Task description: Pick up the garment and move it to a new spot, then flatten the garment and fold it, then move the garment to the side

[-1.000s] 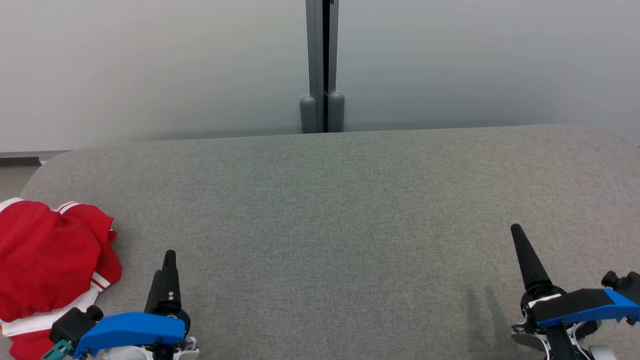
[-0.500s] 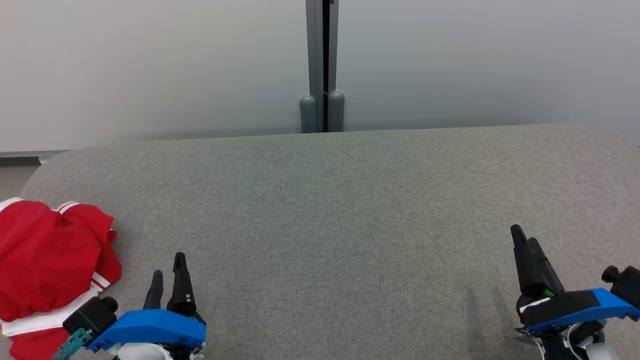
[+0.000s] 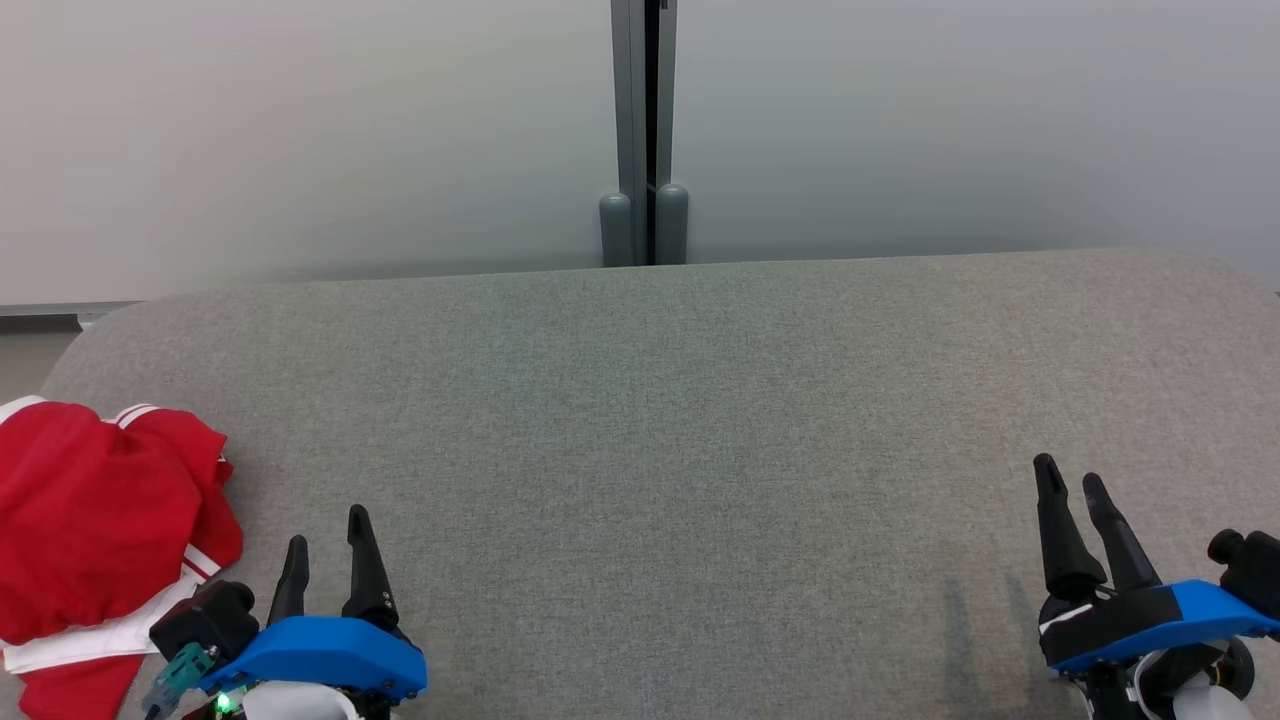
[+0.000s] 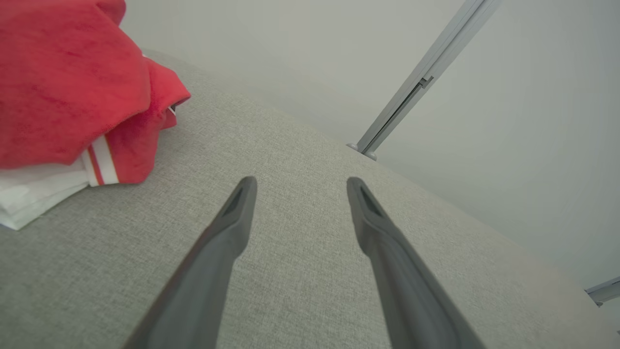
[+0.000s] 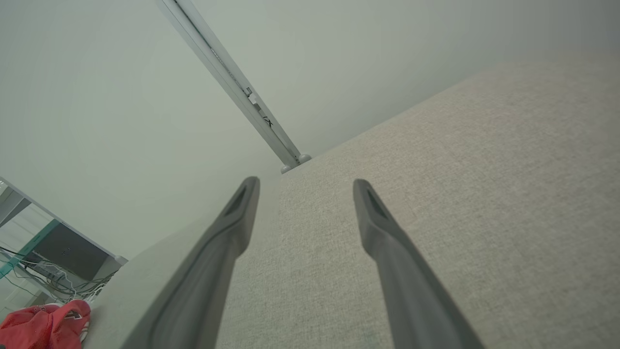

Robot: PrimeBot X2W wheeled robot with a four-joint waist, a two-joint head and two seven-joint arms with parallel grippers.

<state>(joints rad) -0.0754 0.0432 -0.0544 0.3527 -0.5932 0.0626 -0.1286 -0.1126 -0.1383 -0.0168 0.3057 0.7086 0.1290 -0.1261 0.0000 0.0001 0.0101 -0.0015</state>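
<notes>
Left pincer [image 3: 327, 527] sits at my near left with both dark fingers spread wide and nothing between them. Right pincer [image 3: 1068, 470] at near right is the same, wide open and empty. Both are low over the grey woven-fabric bench [image 3: 650, 420], fingers pointing away from me. The crumpled red cloth garment with white trim and a red-and-white striped band [image 3: 95, 510] is bunched at the bench's near-left corner. It lies just beside the left pincer, to its left and slightly ahead, with the fingertips clear of the cloth. In the left wrist view it lies up-left of the fingertips, white edge nearest. The heap has no clean long axis; it roughly runs near-to-far along the left edge. The left arm is clearly nearer, and the right is well apart, across the bench. My call: the pick is not yet begun, and the next move needs the left pincer swung left onto the heap. Far back, pale wall panels are joined by a grey metal post [image 3: 640, 130].
</notes>
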